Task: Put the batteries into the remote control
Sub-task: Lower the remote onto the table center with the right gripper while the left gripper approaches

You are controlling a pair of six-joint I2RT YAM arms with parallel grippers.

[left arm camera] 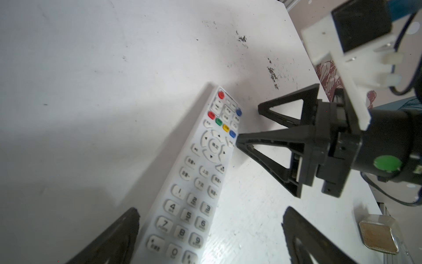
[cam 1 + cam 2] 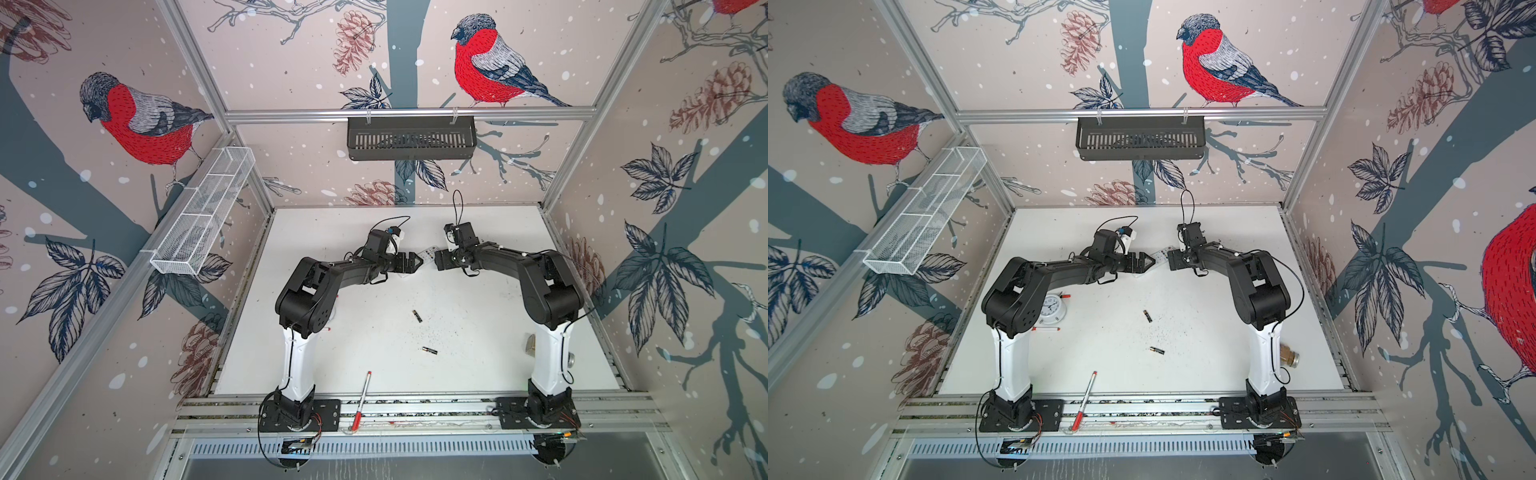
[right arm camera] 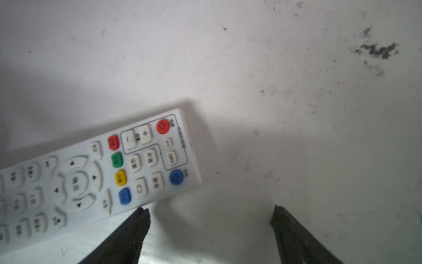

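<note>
The left gripper [image 1: 211, 211] is held wide open astride the number-key end of the remote control [image 1: 194, 182], and the right gripper [image 3: 210, 211] is open and empty just beside its coloured-button end. As the remote is lying keys-up, it would best be clamped across its long edges and turned over squarely, so the back is exposed. The key face is shown by all the views, whereas the batteries [image 2: 417, 316], well apart from the remote, are shown only in both top views.
</note>
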